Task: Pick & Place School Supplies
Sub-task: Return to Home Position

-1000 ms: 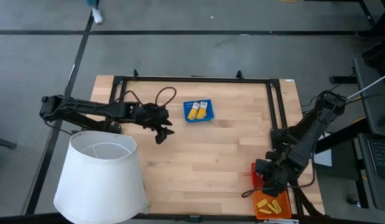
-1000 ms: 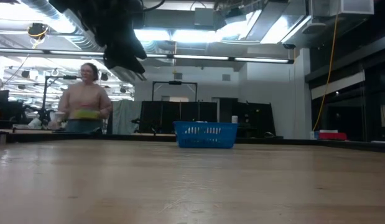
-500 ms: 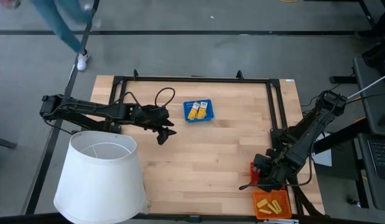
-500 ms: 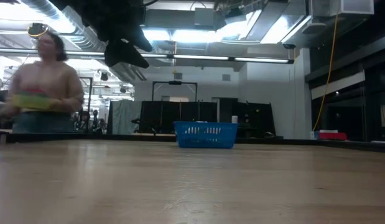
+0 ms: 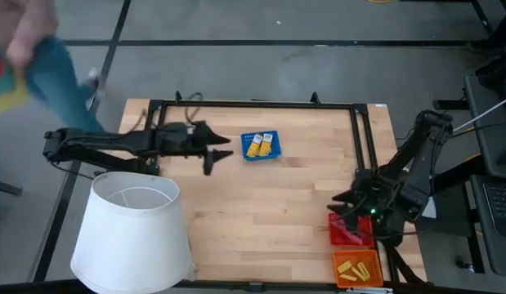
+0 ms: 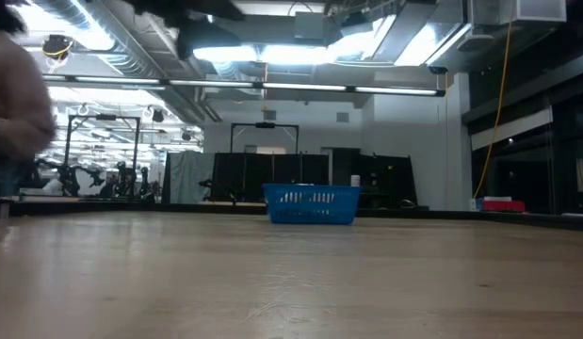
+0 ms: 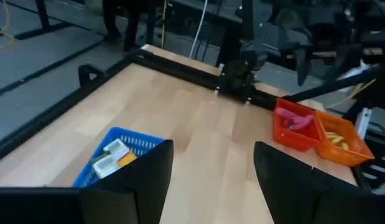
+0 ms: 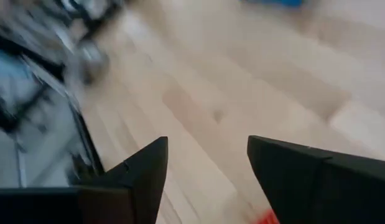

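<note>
looks like everything's sorted from where i'm standing. the packs (image 5: 261, 144) sit in the blue tray (image 5: 261, 158), which is near the left gripper (image 5: 220, 155), at its 3 o'clock. that gripper is spread apart with nothing in it. the right gripper (image 5: 341, 204) is spread and empty too, with the red tray (image 5: 351, 238) just beside it at 5 o'clock and the orange tray (image 5: 337, 280) past that at 6. a pink tool (image 7: 296, 122) lies in the red one, yellow blocks (image 5: 356, 267) in the orange. no supplies on the bare table (image 5: 277, 212) that i can see, so my guess is the next move is only a pull-back: left one toward 9, right one toward 12. the lampshade (image 5: 130, 233) sits between 7 and 8 of the left gripper, worth not clipping.
</note>
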Tool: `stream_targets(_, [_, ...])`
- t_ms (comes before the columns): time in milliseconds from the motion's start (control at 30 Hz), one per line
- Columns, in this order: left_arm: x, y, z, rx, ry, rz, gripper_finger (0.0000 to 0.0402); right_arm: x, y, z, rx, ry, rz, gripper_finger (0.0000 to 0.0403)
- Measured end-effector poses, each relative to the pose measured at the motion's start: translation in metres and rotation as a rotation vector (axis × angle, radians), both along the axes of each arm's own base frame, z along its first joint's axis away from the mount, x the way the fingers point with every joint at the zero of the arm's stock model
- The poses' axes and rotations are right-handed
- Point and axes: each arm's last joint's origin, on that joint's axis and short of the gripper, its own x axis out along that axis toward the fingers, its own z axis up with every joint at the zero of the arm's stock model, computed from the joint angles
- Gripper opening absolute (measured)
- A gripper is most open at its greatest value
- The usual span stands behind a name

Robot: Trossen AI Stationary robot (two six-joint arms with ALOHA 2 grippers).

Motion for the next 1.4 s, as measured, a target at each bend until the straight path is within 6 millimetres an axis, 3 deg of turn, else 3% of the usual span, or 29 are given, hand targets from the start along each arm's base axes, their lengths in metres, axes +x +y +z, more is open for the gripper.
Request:
stream_targets(167, [-0.047, 0.009, -0.006, -0.056, -0.063, -0.018, 0.0221, -0.006, -0.007, 0.009, -0.002, -0.132, -0.064, 0.0202])
stream_targets(333, [-0.077, 0.007, -0.032, -0.117, -0.085, -0.059, 0.0208, -0.006, -0.008, 0.013, 0.018, -0.252, -0.14, 0.0191])
stream_targets(667, [-0.104, 0.0, -0.072, 0.01, -0.223, -0.131, 0.0169, 0.001, -0.009, 0.02, 0.053, -0.389, -0.236, 0.0179])
stream_targets(967, [-0.121, -0.002, -0.101, 0.137, -0.284, -0.136, 0.0157, 0.008, -0.012, 0.037, -0.093, -0.381, -0.2, 0.0173])
stream_targets(1400, [-0.129, -0.002, -0.134, 0.169, -0.296, -0.081, 0.0157, 0.012, -0.016, 0.039, -0.255, -0.413, -0.211, 0.0173])
